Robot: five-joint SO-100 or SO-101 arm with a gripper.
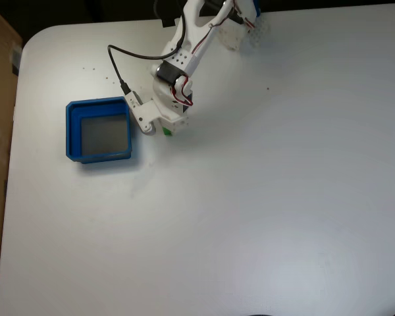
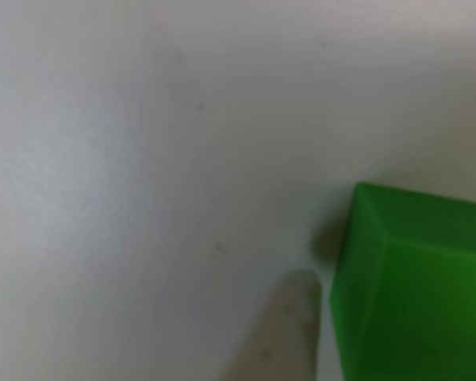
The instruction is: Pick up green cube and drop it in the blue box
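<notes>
Here the pincer (image 1: 162, 129) is seen lowered to the white surface (image 1: 263, 210) just to the right of the blue box (image 1: 99, 130) in the fixed view, with only a sliver of the green cube (image 1: 166, 132) visible beneath the white arm (image 1: 184, 59). Whether the jaws are released or clenched on the cube cannot be told: in the fixed view they are hidden under the wrist, and in the other view only one pale fingertip (image 2: 282, 333) is shown, blurred, just beside the left face of the green cube (image 2: 416, 294), which appears to rest on the surface.

Several risks can be judged from this. If the cube is met off-centre, as the close view suggests it may be, it could be pushed aside or twisted out when the jaws are brought together. A grip taken on an edge rather than on flat faces could let the cube slip during the lift. The near wall of the box lies close by, so a low carry could knock the cube against that thick rim, or shift the box itself. The black cable (image 1: 116, 71) trailing near the box could also be snagged.
</notes>
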